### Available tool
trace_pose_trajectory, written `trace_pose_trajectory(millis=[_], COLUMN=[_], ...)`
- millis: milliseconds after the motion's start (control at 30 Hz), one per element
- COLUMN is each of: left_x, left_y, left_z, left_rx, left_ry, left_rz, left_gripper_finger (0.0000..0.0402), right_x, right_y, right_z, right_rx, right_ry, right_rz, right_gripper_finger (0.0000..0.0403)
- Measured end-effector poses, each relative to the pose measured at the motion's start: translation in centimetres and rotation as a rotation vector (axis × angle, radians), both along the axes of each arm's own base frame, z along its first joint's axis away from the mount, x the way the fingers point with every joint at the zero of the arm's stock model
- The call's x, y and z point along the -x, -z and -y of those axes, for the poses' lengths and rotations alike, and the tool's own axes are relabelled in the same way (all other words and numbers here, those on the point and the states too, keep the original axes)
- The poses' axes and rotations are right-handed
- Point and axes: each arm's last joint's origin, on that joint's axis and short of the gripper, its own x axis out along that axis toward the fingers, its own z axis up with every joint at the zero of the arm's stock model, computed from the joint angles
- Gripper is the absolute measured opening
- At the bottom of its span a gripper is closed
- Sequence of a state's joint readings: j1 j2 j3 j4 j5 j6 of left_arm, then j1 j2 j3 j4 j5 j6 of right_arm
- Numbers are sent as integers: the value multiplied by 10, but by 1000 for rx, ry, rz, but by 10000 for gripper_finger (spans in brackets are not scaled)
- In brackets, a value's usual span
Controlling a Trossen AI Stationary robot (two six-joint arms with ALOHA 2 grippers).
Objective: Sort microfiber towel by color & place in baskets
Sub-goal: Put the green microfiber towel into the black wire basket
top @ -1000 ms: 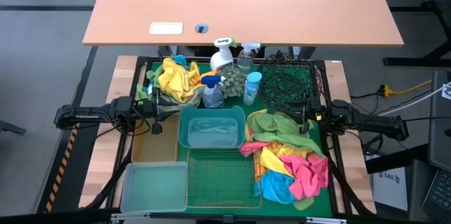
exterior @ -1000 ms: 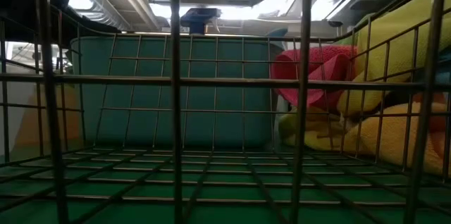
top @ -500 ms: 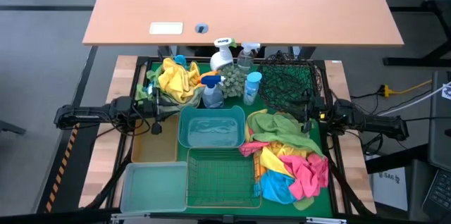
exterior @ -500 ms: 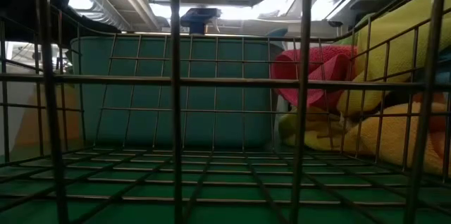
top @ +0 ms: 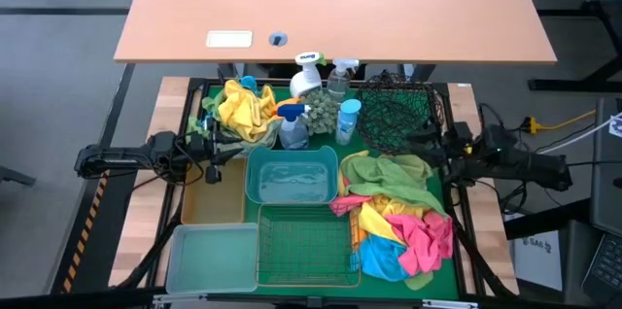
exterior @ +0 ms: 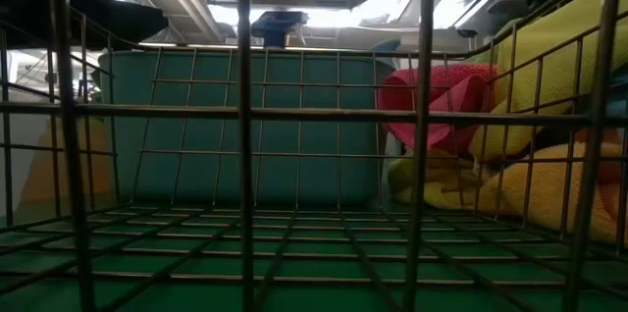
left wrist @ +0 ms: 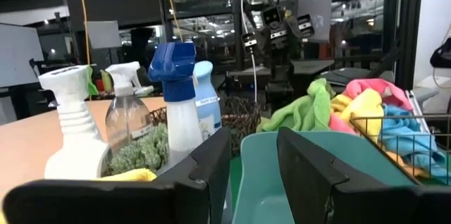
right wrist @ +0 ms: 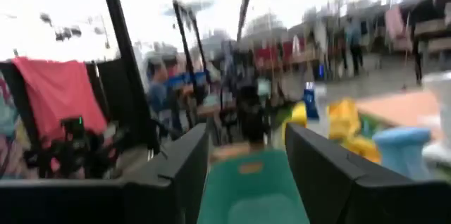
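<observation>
Left gripper (top: 216,149): has risen slightly, still over the tan tray (top: 213,202) and beside the yellow towel pile (top: 247,108).
Right gripper (top: 425,149): has swung toward the far edge, nearer the round black wire-mesh basket (top: 397,108); its arm now angles back.

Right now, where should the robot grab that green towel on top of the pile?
Probably the raised fold of the green towel, pinched from straight above: it lies loose atop the pile, nothing covering it. The right tool, open, is nearest; the left tool, also open, waits across the table.
</observation>
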State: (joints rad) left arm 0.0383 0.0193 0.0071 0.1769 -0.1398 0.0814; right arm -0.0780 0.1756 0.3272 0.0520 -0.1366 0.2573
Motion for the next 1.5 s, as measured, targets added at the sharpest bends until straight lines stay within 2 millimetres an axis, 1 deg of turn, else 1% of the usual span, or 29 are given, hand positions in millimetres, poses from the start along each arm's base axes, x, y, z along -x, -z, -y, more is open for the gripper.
trace_pose_trajectory(millis=[100,267,333,433,567,700,833,900,1033,1233,1400,1500], left_x=[0,0,0,0,0,0,0,0,0,0,0,0], left_y=[0,0,0,0,0,0,0,0,0,0,0,0], left_z=[0,0,0,0,0,0,0,0,0,0,0,0], left_rx=[1,2,2,2,2,3,4,16,54,74,74,74], left_ry=[0,0,0,0,0,0,0,2,8,12,12,11], left_rz=[-1,-2,-2,-2,-2,-2,-3,-1,6,9,9,9], left_gripper_finger=[112,112,112,112,112,112,112,112,112,112,112,112], right_x=[-12,-40,-50,-63,-78,-90,-101,-104,-107,-105,-100,-100], right_y=[-17,-45,-51,-54,-50,-42,-35,-33,-26,-23,-19,-14], right_z=[-1,-5,-6,-6,-5,-9,-21,-27,-37,-48,-55,-58], right_rx=[1,-31,-50,-89,-143,-164,-143,-105,6,75,161,196], right_ry=[-73,-311,-380,-400,-389,-412,-459,-470,-426,-390,-288,-256], right_rz=[-120,-293,-377,-519,-711,-839,-902,-916,-949,-983,-1034,-1070], right_gripper_finger=[189,189,189,189,189,189,189,189,188,188,188,188])
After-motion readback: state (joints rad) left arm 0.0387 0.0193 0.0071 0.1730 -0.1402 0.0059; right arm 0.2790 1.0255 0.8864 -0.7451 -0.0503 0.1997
